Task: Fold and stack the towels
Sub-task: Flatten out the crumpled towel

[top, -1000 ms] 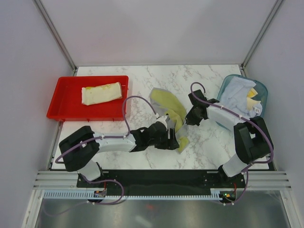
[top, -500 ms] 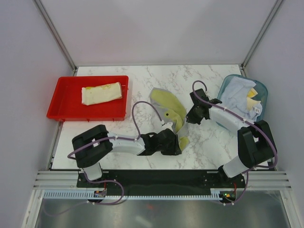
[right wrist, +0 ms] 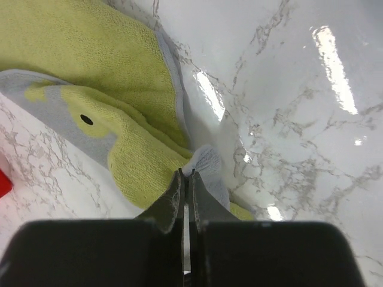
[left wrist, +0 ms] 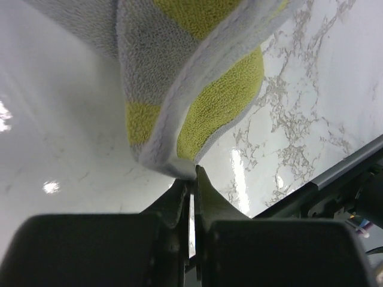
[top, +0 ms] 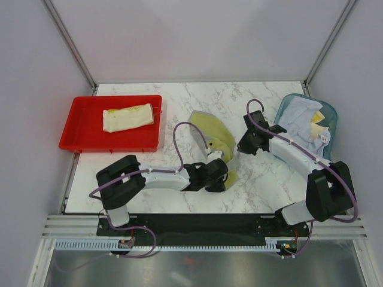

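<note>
Left arm: black joint housings with white link casings between them. Right arm: same build and colours. Left cable: purple, thin, exposed outside the casing. Right cable: matching purple, also exposed. Left fingers: two dark, matt blades tapering from a black block. Right fingers: identical in form. Both bases are bolted to a black plate.

A robot lab cell: white panels in metal struts wall off a marble-patterned surface; the cabled left arm and right arm are bolted to a black rail at its near edge.
</note>
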